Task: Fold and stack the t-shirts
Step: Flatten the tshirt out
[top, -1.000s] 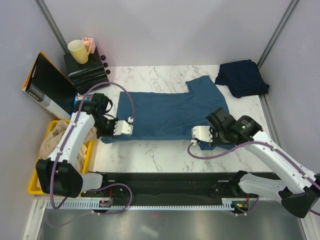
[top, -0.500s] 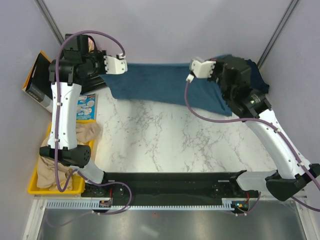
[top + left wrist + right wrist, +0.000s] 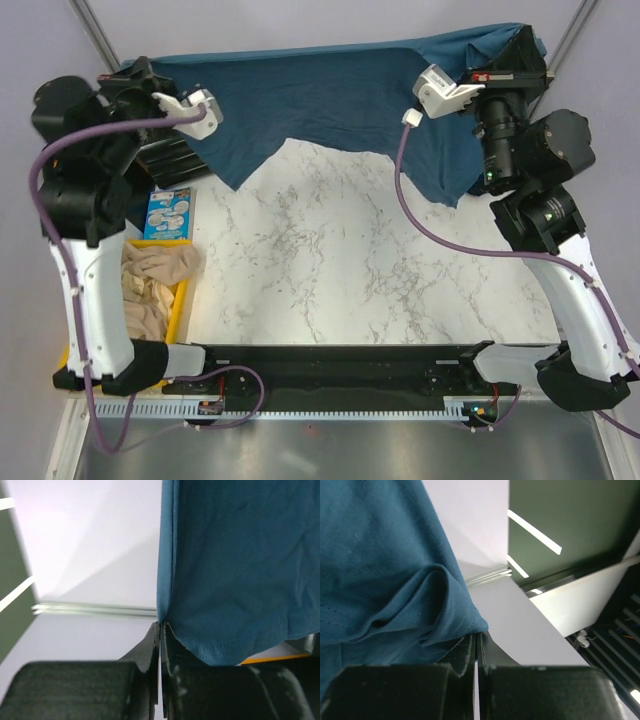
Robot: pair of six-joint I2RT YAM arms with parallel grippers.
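Left claw [image 3: 161,625]: pinched closed on a hemmed edge of the blue shirt [image 3: 240,565], which only the wrist view shows. Right claw [image 3: 476,642]: likewise clamped on bunched cloth. Overhead view alone: shirt spread between both, hanging above the far counter [image 3: 330,270]; yellow bin [image 3: 182,305] at left.

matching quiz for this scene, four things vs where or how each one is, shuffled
Things:
1. blue t-shirt
2. beige cloth
3. left gripper
4. table

Place or state:
a. white marble with grey veins
b. shut on the shirt's edge
c. in the yellow bin
d. hanging in the air at the far side

Pairs: 1-d, 2-c, 3-b, 4-a
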